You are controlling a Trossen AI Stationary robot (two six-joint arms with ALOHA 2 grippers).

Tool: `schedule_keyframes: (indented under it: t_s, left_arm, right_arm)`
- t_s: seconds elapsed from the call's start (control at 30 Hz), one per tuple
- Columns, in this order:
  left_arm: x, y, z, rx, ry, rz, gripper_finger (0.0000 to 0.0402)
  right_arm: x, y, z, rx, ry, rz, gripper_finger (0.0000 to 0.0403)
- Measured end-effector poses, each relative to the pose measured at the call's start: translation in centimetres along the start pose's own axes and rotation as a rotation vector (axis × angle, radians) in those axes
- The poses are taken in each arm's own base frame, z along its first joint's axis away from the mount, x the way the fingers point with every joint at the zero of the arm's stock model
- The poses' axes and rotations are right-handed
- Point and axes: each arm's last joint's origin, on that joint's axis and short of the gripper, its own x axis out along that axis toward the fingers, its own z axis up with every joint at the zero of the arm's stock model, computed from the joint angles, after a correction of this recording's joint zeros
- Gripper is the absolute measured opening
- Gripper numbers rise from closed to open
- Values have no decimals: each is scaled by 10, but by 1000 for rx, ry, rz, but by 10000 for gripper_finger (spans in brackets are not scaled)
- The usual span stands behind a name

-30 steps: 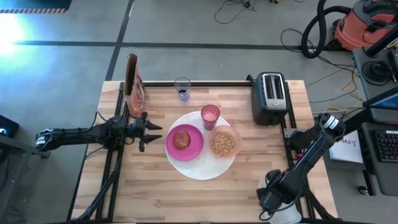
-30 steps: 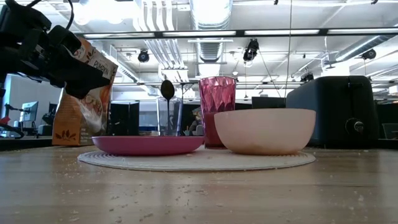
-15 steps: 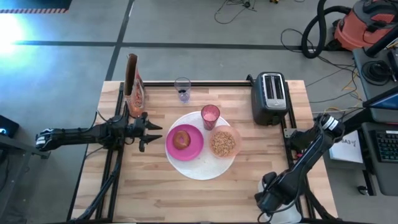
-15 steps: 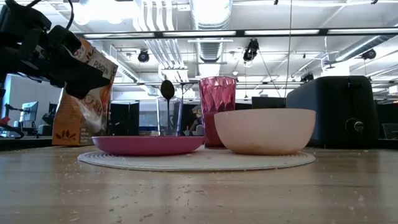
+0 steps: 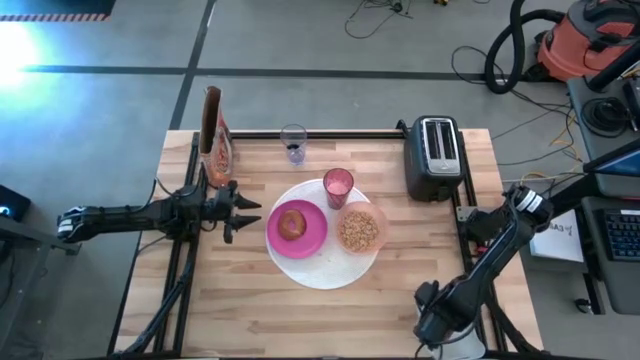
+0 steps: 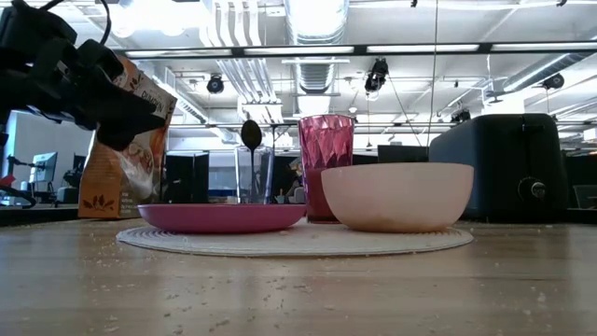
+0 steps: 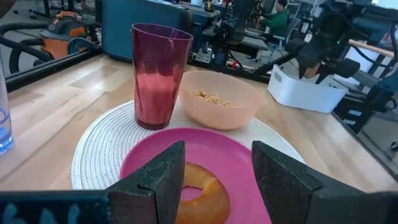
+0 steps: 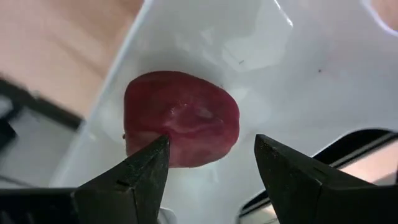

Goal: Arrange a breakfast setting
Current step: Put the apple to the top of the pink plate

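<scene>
Three dishes sit together on the big white round disc (image 5: 325,262) near the table's middle: we see the magenta plate (image 5: 297,229) at its 9 o'clock side, the translucent pink bowl (image 5: 360,230) at 3 o'clock, and the pink tumbler (image 5: 338,186) at 12 o'clock. On the plate lies the round toasted bread (image 5: 292,223), and the bowl holds light brown cereal (image 5: 358,231). Farther toward 12 o'clock, off the disc, stands a clear glass (image 5: 293,142) with the blue-handled spoon (image 6: 250,136) upright in it. A cereal bag (image 5: 214,134) stands at 10 o'clock and a dark toaster (image 5: 433,156) at 2 o'clock of the disc.

We find the left gripper (image 5: 243,212) just beside the plate's 9 o'clock edge, held above the table, its fingers (image 7: 160,180) spread apart and empty, with the bread showing between them. We find the right gripper (image 5: 432,325) well apart at the table's 5 o'clock corner, its fingers (image 8: 134,180) parted over a small dark-red fruit (image 8: 181,118) lying in a white container (image 8: 205,50); whether they touch it, we cannot tell.
</scene>
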Motion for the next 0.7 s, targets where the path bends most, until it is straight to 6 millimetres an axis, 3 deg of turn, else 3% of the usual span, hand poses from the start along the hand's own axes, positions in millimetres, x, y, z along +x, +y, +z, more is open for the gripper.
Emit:
schedule_keyframes:
  t_s: [0.17,0.43,0.7]
  left_arm:
    - [0,0,0,-51,-4,1,169]
    - [0,1,3,-145,-44,40,169]
    - [0,2,4,-208,-66,77,169]
  right_arm:
    - [3,-2,-9,-232,3,-12,225]
    - [2,-9,-26,-419,-52,-11,212]
    - [15,-16,-51,-660,-121,-57,203]
